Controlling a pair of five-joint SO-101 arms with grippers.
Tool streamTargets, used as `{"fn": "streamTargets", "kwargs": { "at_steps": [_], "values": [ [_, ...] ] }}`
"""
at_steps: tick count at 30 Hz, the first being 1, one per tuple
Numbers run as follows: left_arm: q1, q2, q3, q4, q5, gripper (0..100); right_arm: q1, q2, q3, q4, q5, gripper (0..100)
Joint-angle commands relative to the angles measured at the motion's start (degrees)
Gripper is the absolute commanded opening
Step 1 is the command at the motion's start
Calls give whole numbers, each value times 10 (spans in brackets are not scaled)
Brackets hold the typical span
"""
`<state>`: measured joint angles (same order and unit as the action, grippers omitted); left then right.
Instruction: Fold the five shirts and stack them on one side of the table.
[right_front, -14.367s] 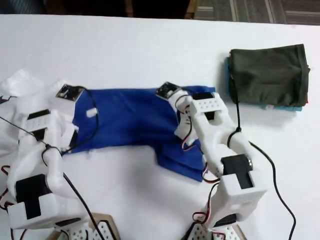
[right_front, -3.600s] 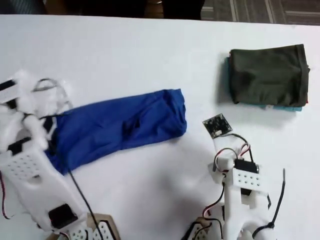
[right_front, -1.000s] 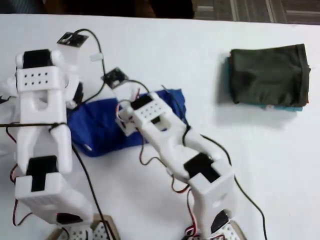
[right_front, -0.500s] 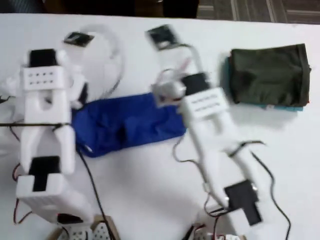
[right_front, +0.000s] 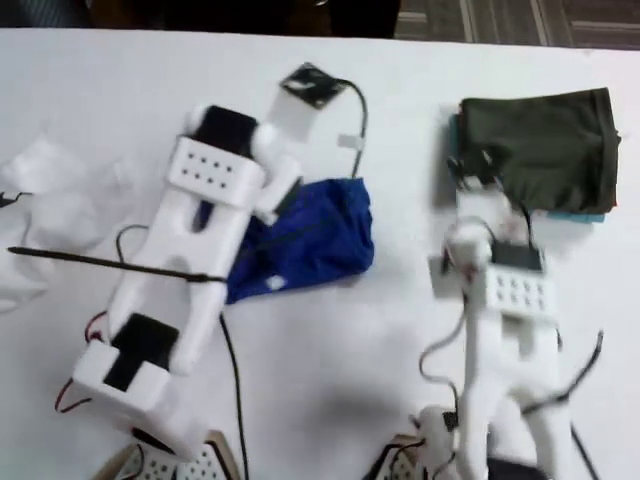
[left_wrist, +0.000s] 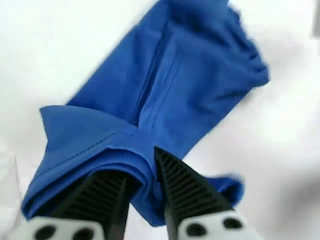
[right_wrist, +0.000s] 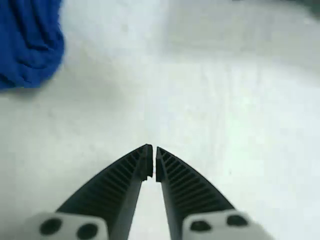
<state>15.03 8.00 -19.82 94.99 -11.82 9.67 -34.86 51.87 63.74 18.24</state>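
Blue shirt (right_front: 318, 238): formerly spread flat, then a long band; now a shorter bunched bundle. One folded edge is pinched by the left gripper (left_wrist: 142, 167), the rest trailing ahead of it.
Left arm: swung in across the shirt.
Right gripper (right_wrist: 151, 150): withdrawn from over the shirt, now well apart from it, tips together, nothing held.

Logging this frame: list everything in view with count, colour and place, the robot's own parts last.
blue shirt: one, blue, bunched into a partly folded roll, middle of the table.
folded shirts: at least two in a stack, dark green on top with a teal edge beneath, far right side of the table.
crumpled material: one heap, white, left edge of the table; cannot tell what it is.
table: one, white.
left gripper: one, black fingers, clamped on a fold of the blue shirt.
right gripper: one, black fingers, shut, over bare table near the stack.
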Motion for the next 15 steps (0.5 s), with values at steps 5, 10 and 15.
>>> {"fn": "streamTargets", "kwargs": {
  "at_steps": [5,10,15],
  "values": [
    [41,86,-85,-40,44,24,144,-161,259,-158,4,19],
    [67,185,-192,-36,44,24,145,-211,297,-180,4,19],
    [84,274,-291,-32,44,24,137,-229,314,-181,7,19]
  ]
}}
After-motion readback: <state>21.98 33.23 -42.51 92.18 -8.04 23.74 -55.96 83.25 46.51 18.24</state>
